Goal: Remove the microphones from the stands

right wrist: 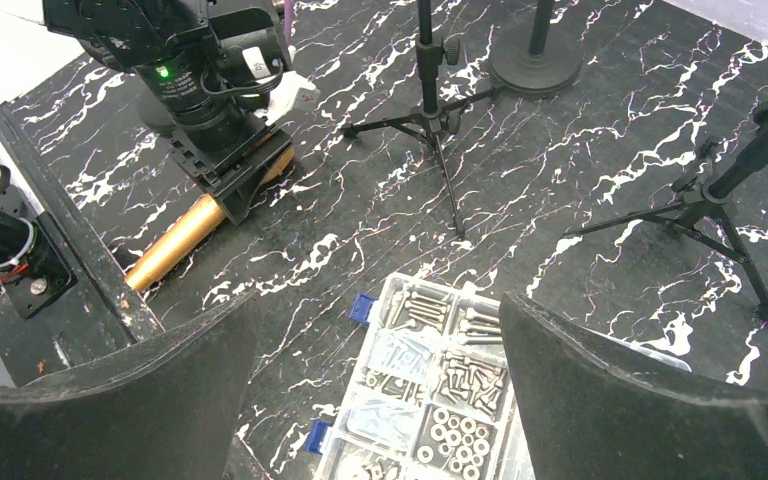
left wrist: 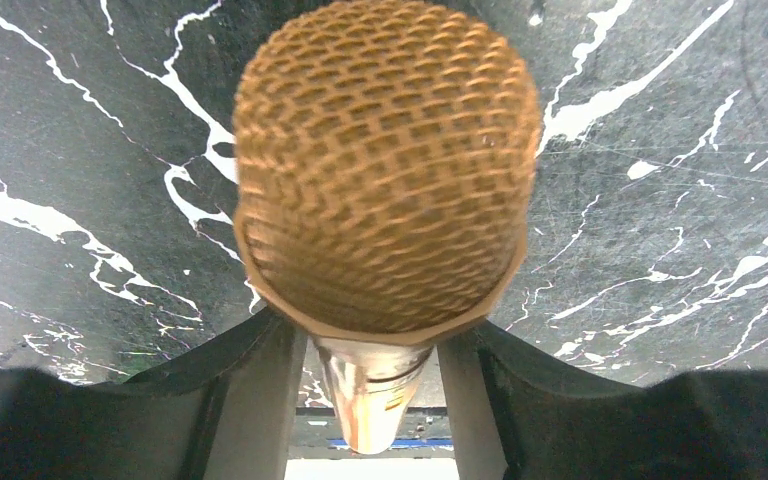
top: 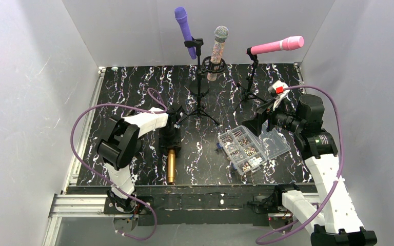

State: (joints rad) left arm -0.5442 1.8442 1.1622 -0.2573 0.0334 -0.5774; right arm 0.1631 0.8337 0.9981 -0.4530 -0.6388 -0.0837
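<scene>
A gold microphone lies flat on the black marbled table, its handle pointing toward the near edge. My left gripper is low over its head end. In the left wrist view the mesh head fills the frame and the shiny handle runs between my fingers, with a slim gap on each side, so the jaws are open around it. At the back, three stands each hold a microphone: purple, glittery silver and pink. My right gripper hangs open and empty.
A clear plastic box of screws and washers lies open under my right gripper. Tripod legs spread over the mid table, a second tripod stands to the right, and a round stand base sits behind. White walls enclose three sides.
</scene>
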